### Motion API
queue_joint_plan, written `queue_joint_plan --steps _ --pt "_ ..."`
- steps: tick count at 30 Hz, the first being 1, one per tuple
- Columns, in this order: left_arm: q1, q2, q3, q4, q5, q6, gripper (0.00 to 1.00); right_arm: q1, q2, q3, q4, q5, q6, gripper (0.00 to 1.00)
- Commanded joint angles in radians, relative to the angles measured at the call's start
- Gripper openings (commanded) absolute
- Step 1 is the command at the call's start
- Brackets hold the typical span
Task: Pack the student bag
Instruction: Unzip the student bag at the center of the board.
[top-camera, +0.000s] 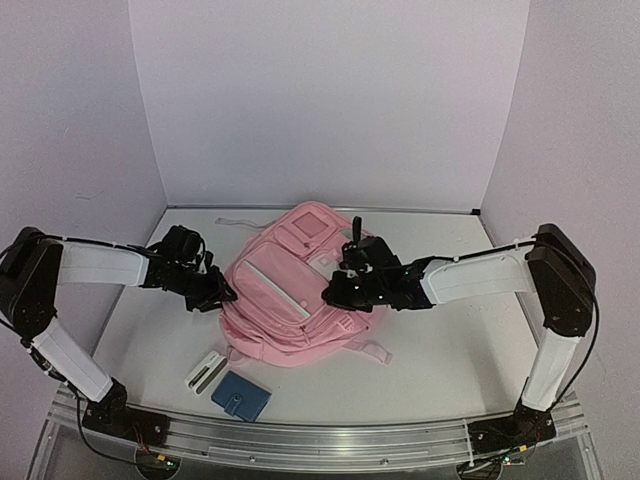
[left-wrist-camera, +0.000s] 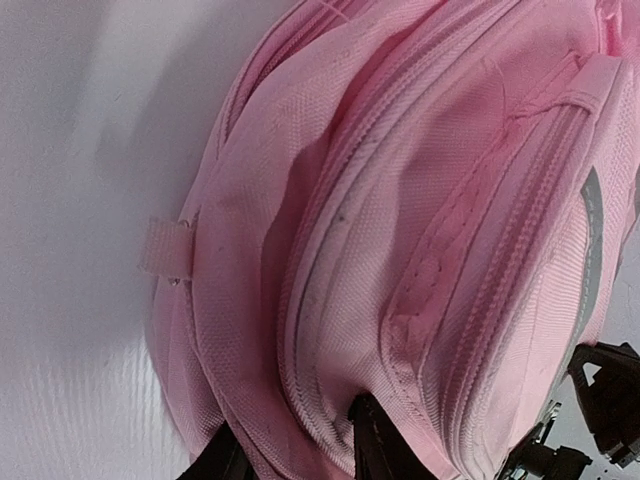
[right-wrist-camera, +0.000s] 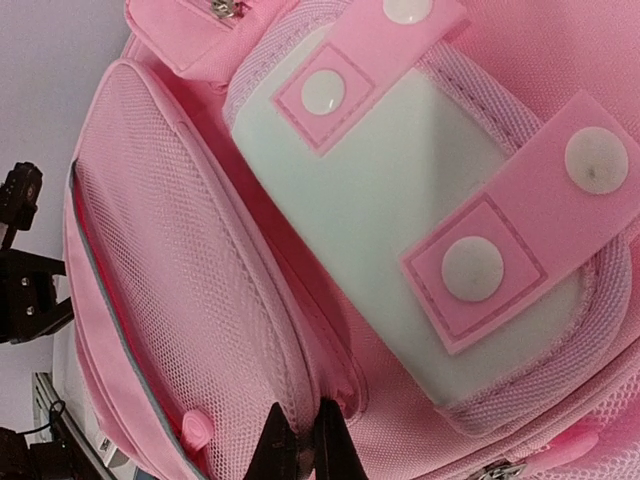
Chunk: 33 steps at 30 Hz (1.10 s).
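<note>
The white table (top-camera: 450, 340) is largely taken up by the student bag (top-camera: 285, 300), which is laid flat at its middle with the zipped front pockets facing up and 1 pink strap trailing toward the near edge. The bag is flanked by 2 arms, the left arm (top-camera: 95, 265) reaching in from the left and the right arm (top-camera: 475, 275) from the right.

The left tool (top-camera: 220, 297) is set against the bag's left edge; in the left wrist view a ridge of pink fabric is seen pinched between its 2 fingers (left-wrist-camera: 375, 448). The right tool (top-camera: 333, 294) is placed on the bag's right front, and its fingers (right-wrist-camera: 335, 448) are seen pressed together at a seam beside a mesh pocket; whether fabric is caught there cannot be told.

Near the front edge, a blue wallet (top-camera: 241, 397) is laid just beside a smaller white flat piece (top-camera: 205, 372), both apart from the bag.
</note>
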Motion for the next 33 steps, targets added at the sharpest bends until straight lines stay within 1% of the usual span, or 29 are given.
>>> queue_joint_plan --steps 1,3,5,8,10,11,13,15,19,23,27,30,32,33 --pt "0.000 0.130 0.180 0.128 0.019 0.141 0.32 0.004 -0.102 -0.102 0.052 0.094 0.126 0.00" --pt "0.000 0.176 0.258 0.095 0.022 0.205 0.33 0.013 -0.123 -0.129 0.064 0.113 0.158 0.00" --pt "-0.005 0.188 0.319 0.040 -0.026 0.259 0.37 0.025 -0.132 -0.138 0.070 0.127 0.177 0.00" --pt "-0.035 0.142 0.340 -0.033 -0.143 0.315 0.57 0.042 -0.138 -0.136 0.071 0.160 0.210 0.00" --pt "-0.096 0.082 0.338 -0.082 -0.244 0.340 0.67 0.056 -0.144 -0.133 0.071 0.199 0.238 0.00" --pt "-0.129 0.059 0.333 -0.107 -0.308 0.343 0.70 0.063 -0.148 -0.130 0.071 0.224 0.253 0.00" --pt "-0.226 0.000 0.317 -0.147 -0.424 0.310 0.73 0.075 -0.152 -0.124 0.071 0.263 0.274 0.00" --pt "-0.299 -0.040 0.284 -0.168 -0.468 0.237 0.73 0.081 -0.153 -0.117 0.070 0.298 0.291 0.00" --pt "-0.475 -0.087 0.236 -0.187 -0.539 0.061 0.72 0.082 -0.143 -0.102 0.065 0.322 0.297 0.00" --pt "-0.573 -0.070 0.224 -0.176 -0.516 -0.099 0.66 0.084 -0.135 -0.093 0.058 0.332 0.300 0.00" --pt "-0.634 -0.014 0.215 -0.123 -0.454 -0.215 0.58 0.086 -0.134 -0.093 0.054 0.340 0.306 0.00" --pt "-0.651 0.040 0.192 -0.047 -0.396 -0.263 0.50 0.088 -0.136 -0.092 0.054 0.346 0.306 0.00" --pt "-0.652 0.070 0.172 0.016 -0.357 -0.286 0.38 0.090 -0.137 -0.091 0.054 0.351 0.306 0.00" --pt "-0.652 0.081 0.170 0.037 -0.344 -0.292 0.35 0.091 -0.138 -0.090 0.053 0.352 0.305 0.00"
